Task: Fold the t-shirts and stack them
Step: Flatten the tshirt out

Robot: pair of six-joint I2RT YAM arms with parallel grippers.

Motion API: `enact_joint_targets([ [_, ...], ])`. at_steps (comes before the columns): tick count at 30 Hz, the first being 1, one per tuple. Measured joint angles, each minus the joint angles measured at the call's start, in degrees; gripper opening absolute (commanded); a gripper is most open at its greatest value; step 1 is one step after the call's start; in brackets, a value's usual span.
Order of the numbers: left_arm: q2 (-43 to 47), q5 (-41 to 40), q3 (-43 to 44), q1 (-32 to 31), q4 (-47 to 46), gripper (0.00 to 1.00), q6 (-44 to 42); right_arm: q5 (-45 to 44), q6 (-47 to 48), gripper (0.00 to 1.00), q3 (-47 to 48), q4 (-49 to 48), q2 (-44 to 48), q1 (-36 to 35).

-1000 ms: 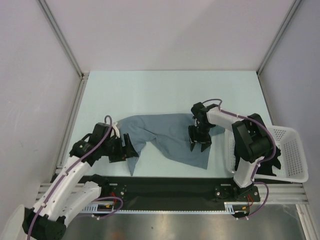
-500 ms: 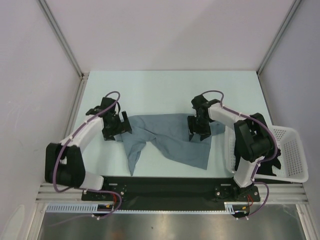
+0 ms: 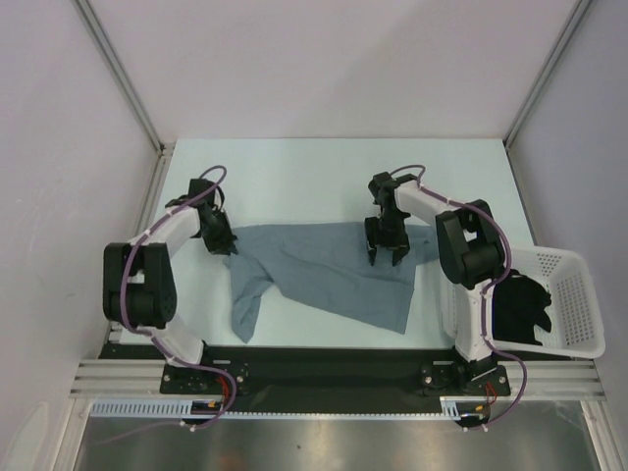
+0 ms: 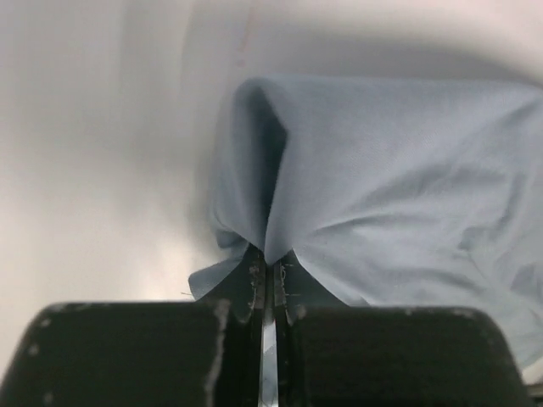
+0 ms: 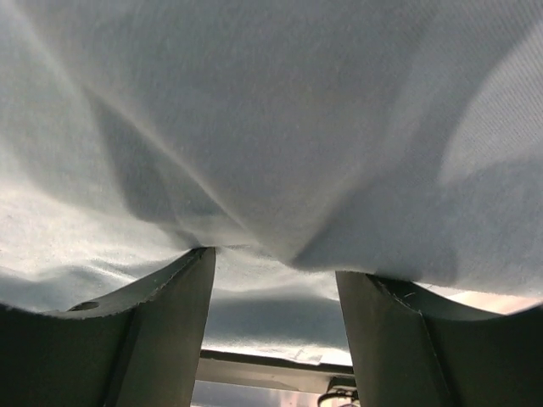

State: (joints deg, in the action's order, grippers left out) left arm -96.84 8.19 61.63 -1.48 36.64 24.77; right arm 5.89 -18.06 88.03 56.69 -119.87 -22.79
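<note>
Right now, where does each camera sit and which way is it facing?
Top external: above and behind the arms, looking down on the table; shows both arms, left hand, right hand, white basket.
Left wrist: on the left arm, looking past its shut fingers at the grey-blue t-shirt edge they pinch.
Right wrist: on the right arm, close above that t-shirt, its open fingers framing it.
All three views share the t-shirt.

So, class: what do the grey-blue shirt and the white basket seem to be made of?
Grey-blue shirt: soft matte cloth, fine weave visible; it creases and drapes. White basket: probably rigid plastic; moulded lattice walls hold their shape.
</note>
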Motion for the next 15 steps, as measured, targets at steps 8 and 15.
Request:
enact_joint_targets([
  [8, 26.2, -12.6, 0.2, -3.1, 5.8, 0.02, -1.8, 0.1, 0.4, 0.65, 2.1, 2.2, -1.7, 0.0],
  [15, 17.8, -13.8, 5.0, -13.0, 6.4, 0.64, -2.7, 2.4, 0.2, 0.65, 0.5, 0.7, -0.7, 1.3],
])
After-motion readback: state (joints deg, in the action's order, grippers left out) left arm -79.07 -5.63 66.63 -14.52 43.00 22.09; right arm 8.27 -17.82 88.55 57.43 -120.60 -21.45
